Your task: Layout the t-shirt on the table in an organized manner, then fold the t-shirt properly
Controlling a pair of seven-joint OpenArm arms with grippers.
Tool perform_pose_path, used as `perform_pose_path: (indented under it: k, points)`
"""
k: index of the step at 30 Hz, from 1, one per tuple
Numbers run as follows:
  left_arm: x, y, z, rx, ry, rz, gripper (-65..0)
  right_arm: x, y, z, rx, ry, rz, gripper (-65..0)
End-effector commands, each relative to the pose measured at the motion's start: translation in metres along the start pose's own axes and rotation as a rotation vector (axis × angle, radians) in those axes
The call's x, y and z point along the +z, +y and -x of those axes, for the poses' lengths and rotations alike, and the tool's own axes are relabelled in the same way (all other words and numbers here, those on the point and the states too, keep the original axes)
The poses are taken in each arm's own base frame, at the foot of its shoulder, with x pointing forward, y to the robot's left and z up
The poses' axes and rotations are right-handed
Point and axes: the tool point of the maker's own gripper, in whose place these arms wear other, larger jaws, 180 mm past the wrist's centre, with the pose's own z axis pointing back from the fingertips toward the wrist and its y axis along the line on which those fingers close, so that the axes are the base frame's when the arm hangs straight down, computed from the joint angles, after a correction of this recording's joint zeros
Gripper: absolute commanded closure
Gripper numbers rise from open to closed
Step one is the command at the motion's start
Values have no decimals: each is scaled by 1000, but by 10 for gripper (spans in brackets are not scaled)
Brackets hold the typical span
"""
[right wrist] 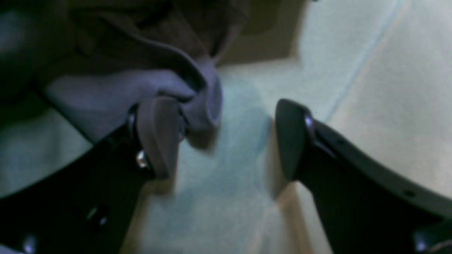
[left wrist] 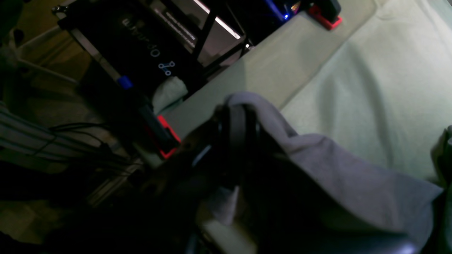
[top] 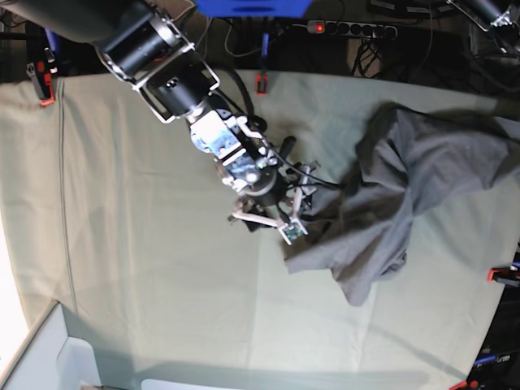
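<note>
Hidden, cropped and blurred parts of the scene

The left claw (left wrist: pixel 236 130) is a dark blur wrapped in t-shirt (top: pixel 422 187) fabric, its jaws unseen; in the base view this claw is off frame. The shirt runs off that view's right edge. The right wrist view is soft throughout, its upper-left corner lost in shadow.

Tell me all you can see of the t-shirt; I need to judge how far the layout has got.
The t-shirt is plain dark grey soft fabric, bunched and rumpled, not spread flat, lying on the right part of the table in the base view. One end is lifted toward the view's right edge, where the left gripper is shut on a fold. The right gripper has open jaws at its lower-left edge, one finger touching the cloth.
</note>
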Motion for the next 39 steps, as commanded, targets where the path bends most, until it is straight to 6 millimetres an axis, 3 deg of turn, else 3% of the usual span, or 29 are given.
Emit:
perform_pose_path:
  k: [1,6,8,12,15,19,22,29,31,33,35,39]
  points:
    - [1,1,-20,-9,-60,4,-1,-1,4,-18,4,-35,-8,-331]
    - [1,-3,-12,7,-48,8,-1,-1,4,-20,3,-40,-9,-70]
    - [1,-4,-13,6,-50,10,-1,-1,2,-20,-2,-40,-5,0]
    - [-1,-24,-9,-17,-38,55,-1,7,-12,-36,8,-92,17,0]
    - [-4,-39,-3,-38,-21,91,-1,29,-30,-58,17,-193,47,0]
    - [-1,-64,-12,-82,-42,147,-1,72,-86,-77,-10,-261,157,0]
    - [0,-90,-15,-115,-52,208,-1,98,-133,-74,-34,-278,255,0]
    - [7,-153,-19,-180,-75,348,-1,185,-239,-59,-168,-374,545,0]
    - [6,-162,-15,-182,-64,366,-4,205,-261,-45,-208,-372,618,0]
    - [4,-164,-11,-180,-53,372,-6,214,-270,-28,-234,-345,653,0]
    - [3,-178,7,-193,-8,407,-41,213,-271,-5,-254,-301,664,0]
    - [-1,-202,45,-220,91,469,-241,205,-268,19,-274,-239,657,0]
